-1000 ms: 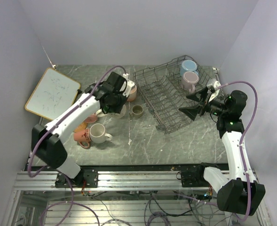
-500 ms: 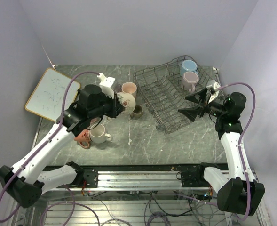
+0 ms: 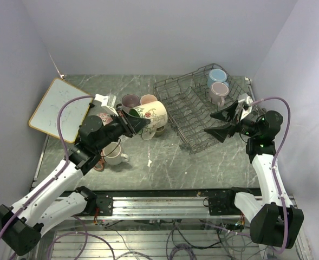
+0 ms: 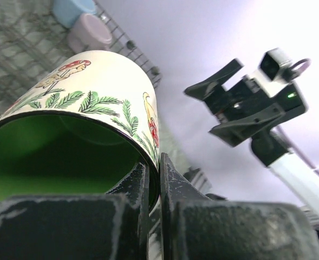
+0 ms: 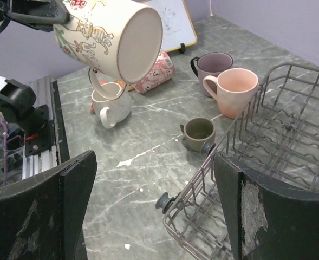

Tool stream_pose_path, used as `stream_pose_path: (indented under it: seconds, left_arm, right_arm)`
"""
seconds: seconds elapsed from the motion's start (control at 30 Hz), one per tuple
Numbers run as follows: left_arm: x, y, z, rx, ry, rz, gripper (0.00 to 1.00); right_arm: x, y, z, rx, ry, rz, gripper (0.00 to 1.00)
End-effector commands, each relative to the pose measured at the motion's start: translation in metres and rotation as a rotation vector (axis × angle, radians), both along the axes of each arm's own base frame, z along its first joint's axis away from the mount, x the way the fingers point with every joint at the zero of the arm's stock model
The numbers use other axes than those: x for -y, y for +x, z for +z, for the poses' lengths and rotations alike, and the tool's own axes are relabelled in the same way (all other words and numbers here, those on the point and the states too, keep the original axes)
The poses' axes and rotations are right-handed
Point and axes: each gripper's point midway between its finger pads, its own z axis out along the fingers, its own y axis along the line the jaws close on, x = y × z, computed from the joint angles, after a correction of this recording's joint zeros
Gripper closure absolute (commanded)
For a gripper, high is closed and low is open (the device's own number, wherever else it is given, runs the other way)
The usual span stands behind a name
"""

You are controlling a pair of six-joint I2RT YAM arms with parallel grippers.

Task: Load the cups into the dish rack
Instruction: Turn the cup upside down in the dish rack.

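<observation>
Raised and swung rackward since the earlier view, floral mug (image 3: 151,115) hangs tilted beside the rack (image 3: 176,103), rim pinched by the left gripper (image 4: 154,184); right gripper (image 3: 210,123) gapes empty; transfer step, next likely handing over to the right gripper.

green-lined floral mug (image 3: 151,114), perhaps olive cup (image 5: 197,131)

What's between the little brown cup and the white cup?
Nothing: the right wrist view shows bare table between the small olive cup and the cream cup.
</observation>
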Motion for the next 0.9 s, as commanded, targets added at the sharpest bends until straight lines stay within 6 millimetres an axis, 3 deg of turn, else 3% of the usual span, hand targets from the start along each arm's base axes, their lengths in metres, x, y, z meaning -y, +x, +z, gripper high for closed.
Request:
stream_pose_path:
  seconds: [0.0,0.5,0.87]
  left_arm:
    - [-0.007,-0.032,0.126,0.287,-0.416,-0.098,0.93]
    - [-0.018,-0.049,0.164,0.299,-0.792,-0.23,0.93]
    - [-0.022,-0.053,0.175,0.328,-0.908,-0.28,0.93]
  right_arm:
    - [-0.007,-0.009,0.008,0.018,0.017,0.044,0.11]
    - [-0.016,-0.018,0.013,-0.041,0.06,0.102,0.06]
    - [-0.028,-0.026,0.018,-0.095,0.093,0.156,0.0]
